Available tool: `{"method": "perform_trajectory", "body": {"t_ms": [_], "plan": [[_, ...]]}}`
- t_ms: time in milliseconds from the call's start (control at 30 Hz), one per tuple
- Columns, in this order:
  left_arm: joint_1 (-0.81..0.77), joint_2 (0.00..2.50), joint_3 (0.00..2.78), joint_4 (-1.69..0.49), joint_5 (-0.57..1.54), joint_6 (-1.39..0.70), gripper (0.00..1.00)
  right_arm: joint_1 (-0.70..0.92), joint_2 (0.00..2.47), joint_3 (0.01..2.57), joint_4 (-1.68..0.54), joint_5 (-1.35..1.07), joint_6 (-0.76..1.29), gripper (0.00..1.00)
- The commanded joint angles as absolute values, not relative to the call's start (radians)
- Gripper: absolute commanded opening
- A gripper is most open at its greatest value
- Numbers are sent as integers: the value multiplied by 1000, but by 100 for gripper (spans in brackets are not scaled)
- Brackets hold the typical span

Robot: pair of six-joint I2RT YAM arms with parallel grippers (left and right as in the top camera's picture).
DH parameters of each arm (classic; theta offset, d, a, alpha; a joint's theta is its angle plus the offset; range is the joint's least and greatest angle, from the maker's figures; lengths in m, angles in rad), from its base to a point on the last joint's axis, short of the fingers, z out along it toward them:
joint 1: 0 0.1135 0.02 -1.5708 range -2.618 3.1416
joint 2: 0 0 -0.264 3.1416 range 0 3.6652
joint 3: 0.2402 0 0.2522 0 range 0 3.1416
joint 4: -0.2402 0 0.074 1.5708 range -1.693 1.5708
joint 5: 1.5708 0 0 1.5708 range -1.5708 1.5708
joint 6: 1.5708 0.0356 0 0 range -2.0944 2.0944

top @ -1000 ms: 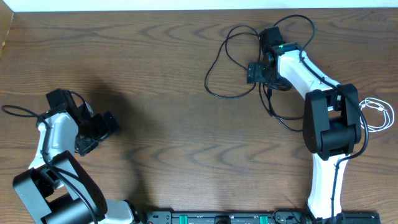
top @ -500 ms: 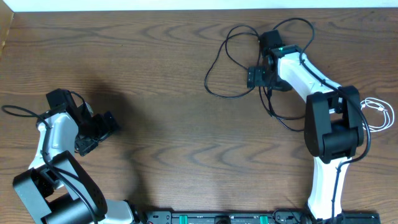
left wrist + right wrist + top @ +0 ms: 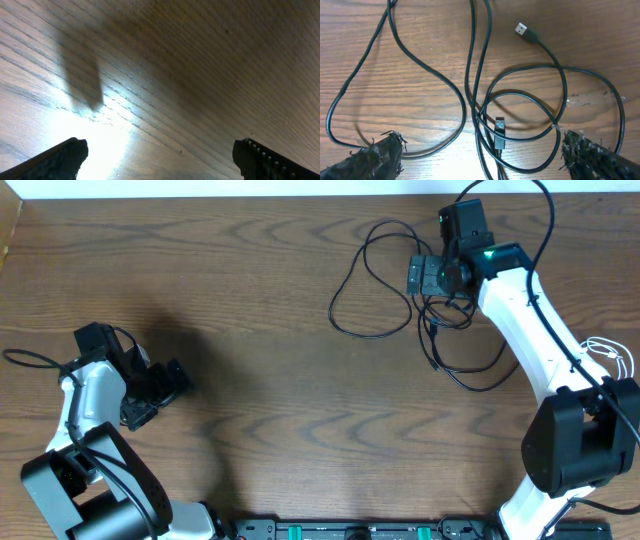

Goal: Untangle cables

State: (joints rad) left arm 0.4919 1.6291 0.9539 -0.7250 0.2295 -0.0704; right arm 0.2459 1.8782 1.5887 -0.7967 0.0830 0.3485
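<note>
While the right hand (image 3: pixel 480 142) hovers open, black cables (image 3: pixel 499 135) lie looped beneath.

cables (image 3: pixel 498 134) lie on the table (image 3: pixel 280 310), far right.

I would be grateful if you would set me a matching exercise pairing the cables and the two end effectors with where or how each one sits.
Things:
1. black cables
2. white cable
3. left end effector
4. right end effector

Descriptions:
A. open over bare table
B. coiled at the table's right edge
C. open just above tangled loops
D. sprawled in crossing loops near the far edge

Pairs: 1-D, 2-B, 3-A, 4-C
</note>
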Motion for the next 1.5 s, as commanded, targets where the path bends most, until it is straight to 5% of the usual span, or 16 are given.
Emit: {"method": "perform_trajectory", "body": {"t_ms": [0, 1467], "plan": [[493, 1640, 950, -727, 216, -56, 98, 251, 1882, 1593, -801, 95, 344, 99], [493, 1640, 950, -727, 216, -56, 98, 250, 1762, 1593, -801, 95, 344, 99]]}}
